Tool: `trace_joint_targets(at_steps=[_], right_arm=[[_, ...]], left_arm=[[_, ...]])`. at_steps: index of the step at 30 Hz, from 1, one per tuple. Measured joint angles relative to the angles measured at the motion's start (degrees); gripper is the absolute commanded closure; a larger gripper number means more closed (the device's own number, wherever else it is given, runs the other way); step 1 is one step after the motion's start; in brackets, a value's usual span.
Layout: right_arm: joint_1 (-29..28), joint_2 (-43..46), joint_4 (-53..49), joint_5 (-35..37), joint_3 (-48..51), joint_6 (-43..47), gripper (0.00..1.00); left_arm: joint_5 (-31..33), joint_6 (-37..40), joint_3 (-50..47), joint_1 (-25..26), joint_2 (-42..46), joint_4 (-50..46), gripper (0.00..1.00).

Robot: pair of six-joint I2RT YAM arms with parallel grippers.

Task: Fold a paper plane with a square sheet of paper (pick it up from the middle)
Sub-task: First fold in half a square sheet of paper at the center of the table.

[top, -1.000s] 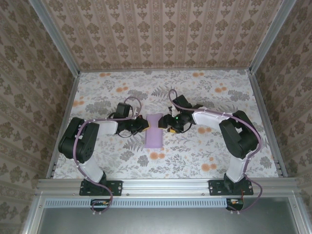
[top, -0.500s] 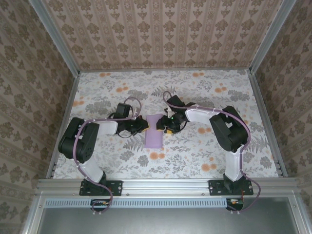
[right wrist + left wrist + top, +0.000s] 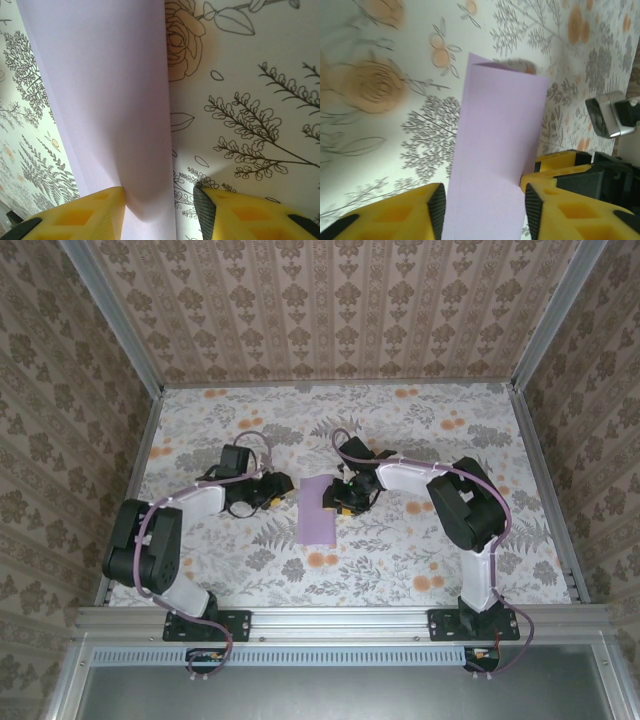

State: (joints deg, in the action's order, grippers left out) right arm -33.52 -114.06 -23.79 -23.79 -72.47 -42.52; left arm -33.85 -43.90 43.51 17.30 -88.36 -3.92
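At the middle of the top view, on the flowery counter: the square sheet of paper, folded into a long thin purple strip. Runs up and down the frame. Just to its left, the left gripper, not touching the paper. Shows its yellow fingers apart at the bottom of the left wrist view, clamped on nothing, with the strip past them. At the strip's right edge, the right gripper. Stands with jaws apart too, with the paper's long edge lifting a little between the fingers at the bottom of the right wrist view.
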Motion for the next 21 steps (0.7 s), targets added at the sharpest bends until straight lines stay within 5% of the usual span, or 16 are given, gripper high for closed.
trace_joint_targets(at_steps=[21], right_arm=[[-2.2,-6.3,-12.7,5.3,-10.8,-4.0,0.47]], left_arm=[[3.2,5.6,0.0,-0.5,-0.8,-0.7,0.35]])
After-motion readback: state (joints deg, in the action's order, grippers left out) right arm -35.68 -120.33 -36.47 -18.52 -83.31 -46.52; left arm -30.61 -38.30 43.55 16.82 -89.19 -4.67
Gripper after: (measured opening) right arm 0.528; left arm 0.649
